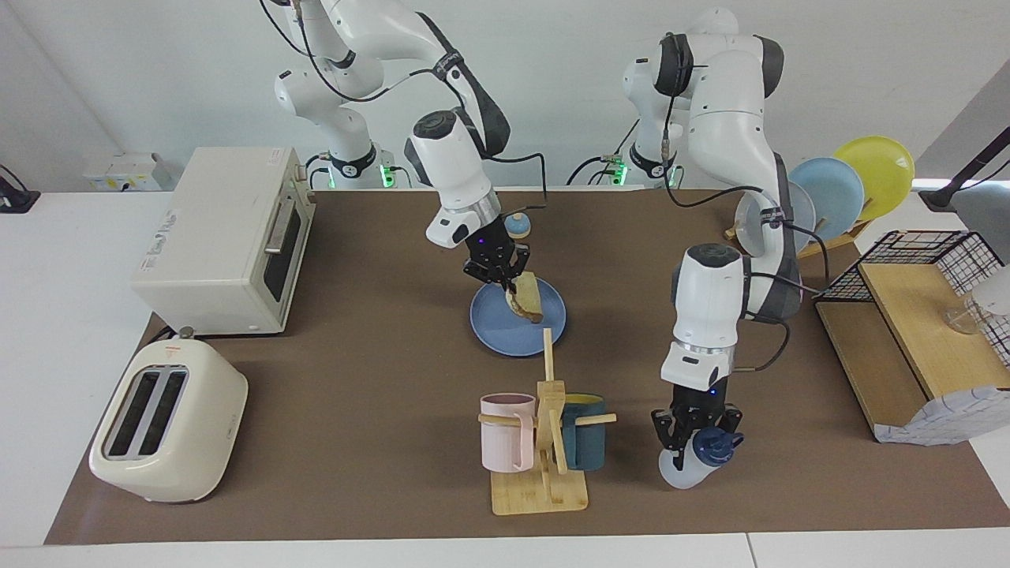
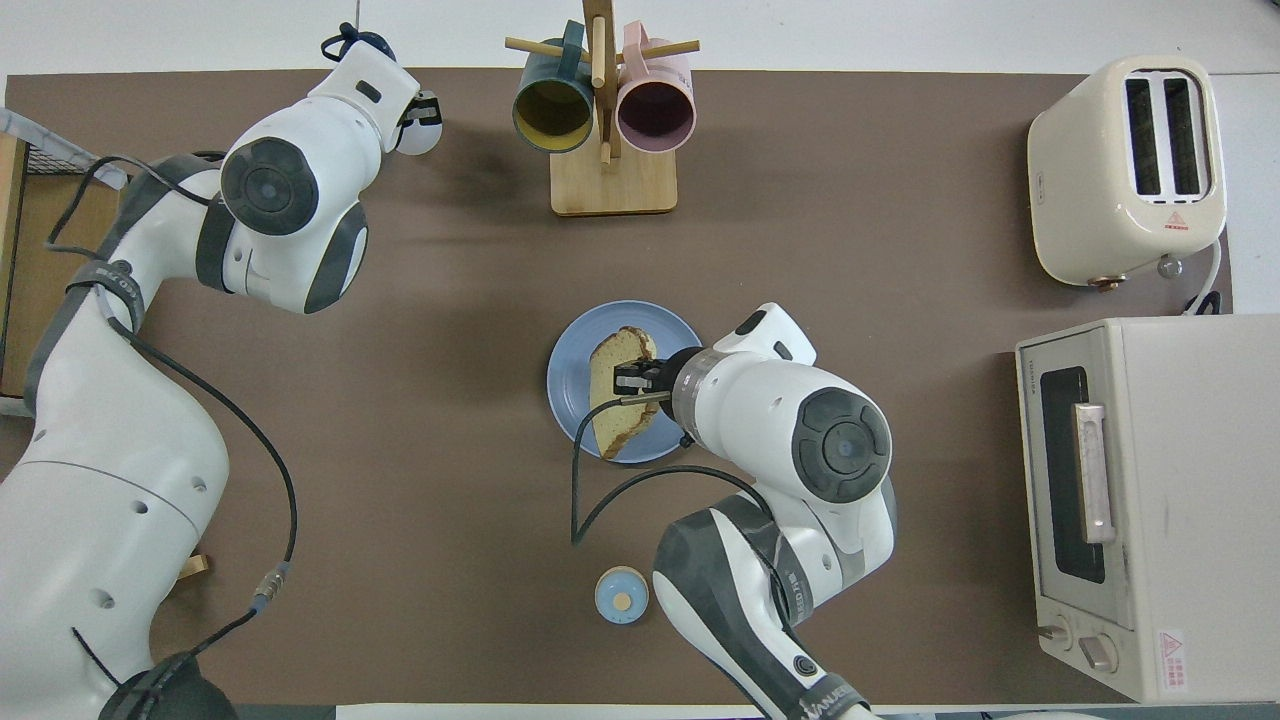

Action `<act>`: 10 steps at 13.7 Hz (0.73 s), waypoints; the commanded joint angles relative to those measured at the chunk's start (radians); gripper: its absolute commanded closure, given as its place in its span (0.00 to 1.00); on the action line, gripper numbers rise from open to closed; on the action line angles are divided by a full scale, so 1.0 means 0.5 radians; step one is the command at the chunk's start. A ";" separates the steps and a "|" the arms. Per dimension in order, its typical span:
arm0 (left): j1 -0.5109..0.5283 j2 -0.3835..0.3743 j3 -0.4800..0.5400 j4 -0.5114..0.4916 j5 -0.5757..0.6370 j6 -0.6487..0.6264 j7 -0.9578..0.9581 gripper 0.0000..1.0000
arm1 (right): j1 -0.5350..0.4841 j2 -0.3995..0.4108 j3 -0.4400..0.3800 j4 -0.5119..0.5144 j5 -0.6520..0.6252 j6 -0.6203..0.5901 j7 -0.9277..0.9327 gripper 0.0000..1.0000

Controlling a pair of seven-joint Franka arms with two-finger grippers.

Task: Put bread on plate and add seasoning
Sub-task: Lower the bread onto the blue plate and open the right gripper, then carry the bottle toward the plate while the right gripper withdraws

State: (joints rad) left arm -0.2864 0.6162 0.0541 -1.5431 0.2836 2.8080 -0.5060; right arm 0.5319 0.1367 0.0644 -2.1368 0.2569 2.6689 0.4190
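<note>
- The bread (image 1: 527, 297), a square slice of tan toast with a darker crust, leans tilted over the medium-blue plate (image 1: 493, 325); its lower edge appears to rest on the plate while its upper edge is lifted. In the overhead view (image 2: 621, 390) its broad face shows, with the long axis running from nearer the robots to farther from them.
- The right gripper (image 1: 505, 282) is clenched on the upper edge of the bread, fingertips pinching the crust.
- The right arm comes from its base beside the toaster oven (image 1: 225, 241), arches high, and bends down with the wrist slanted toward the plate.
- The plate lies flat near the middle of the brown mat (image 1: 355, 379), nearer to the robots than the wooden mug rack (image 1: 544, 442).
- The seasoning (image 1: 696, 461), a translucent white bottle with a dark navy cap, is tilted, its cap end raised and pointing toward the left arm's end of the table, its base low at the mat. It sits just beside the mug rack, toward the left arm's end.
- The left gripper (image 1: 694, 430) is closed around the bottle just below the cap.
- The left arm reaches out from its base, elbow bent, with the forearm and wrist slanting down toward the bottle.
- A small blue-domed bell (image 1: 517, 226) stands on the mat, nearer to the robots than the plate.
- A cream toaster (image 1: 166, 422) sits at the right arm's end of the table.
</note>
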 commanded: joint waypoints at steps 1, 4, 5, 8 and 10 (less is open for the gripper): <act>-0.013 -0.272 -0.001 -0.269 0.019 -0.072 0.091 1.00 | -0.058 -0.049 0.009 -0.055 0.063 -0.039 -0.089 1.00; -0.019 -0.520 -0.025 -0.478 0.019 -0.259 0.263 1.00 | -0.079 -0.052 0.009 -0.058 0.063 -0.064 -0.086 1.00; -0.019 -0.606 -0.047 -0.552 0.016 -0.311 0.336 1.00 | -0.085 -0.052 0.009 -0.058 0.066 -0.103 -0.080 0.89; -0.025 -0.891 -0.148 -0.785 0.013 -0.523 0.444 1.00 | -0.152 -0.052 0.006 -0.010 0.063 -0.165 -0.080 0.16; -0.029 -1.014 -0.209 -0.837 -0.069 -0.734 0.566 1.00 | -0.153 -0.080 0.000 0.009 0.066 -0.180 -0.074 0.00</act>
State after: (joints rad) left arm -0.2961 0.2055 -0.0355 -1.8804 0.2779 2.5119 -0.2846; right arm 0.4637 0.1265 0.0626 -2.1386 0.2580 2.6100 0.4068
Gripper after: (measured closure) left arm 0.559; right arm 0.581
